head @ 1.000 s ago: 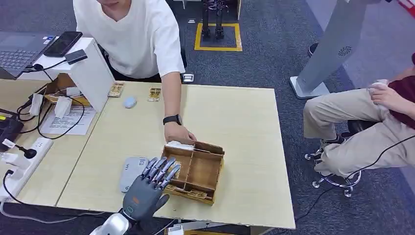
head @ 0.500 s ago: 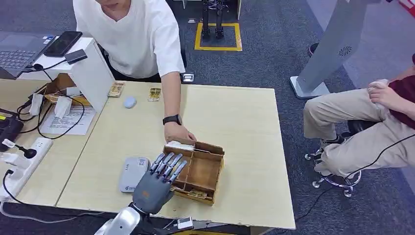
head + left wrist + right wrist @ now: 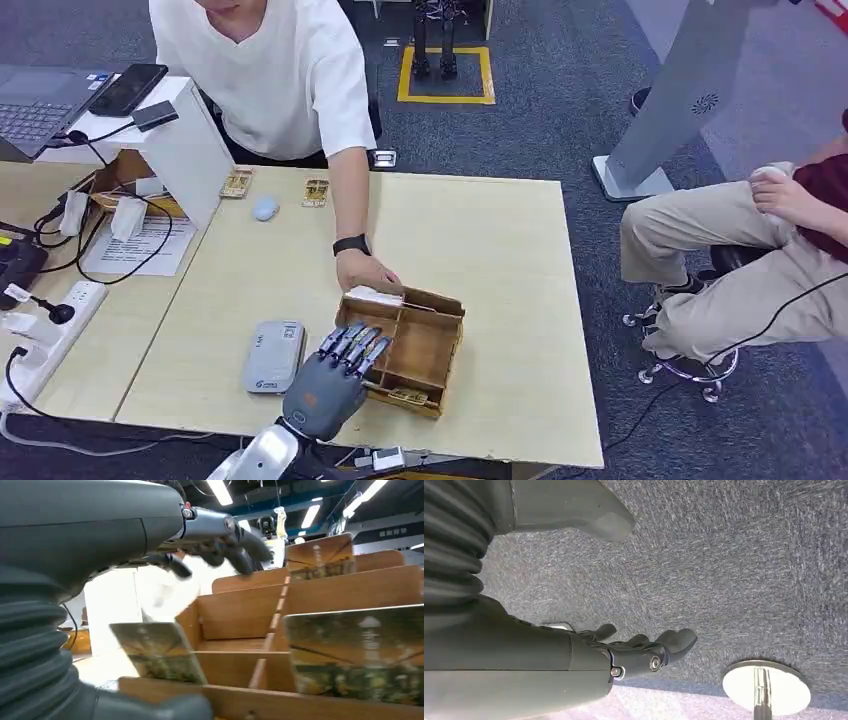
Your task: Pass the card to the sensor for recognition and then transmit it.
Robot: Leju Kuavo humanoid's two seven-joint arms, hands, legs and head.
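A wooden divided box lies near the table's front edge. Picture cards stand in its compartments, and one shows at its near side. My left hand hovers over the box's near left part, fingers partly curled, holding nothing. The grey card sensor lies flat just left of that hand. A person's hand rests at the box's far left corner by a white stack. My right hand hangs over the carpet, fingers extended and empty.
A white stand with cables and papers is at the table's far left, a power strip on the left edge. A seated person's legs are to the right. A chair base disc sits under my right hand.
My left hand has moved right and down, from beside the sensor to over the box's near left compartments. The person's hand stays at the box corner.
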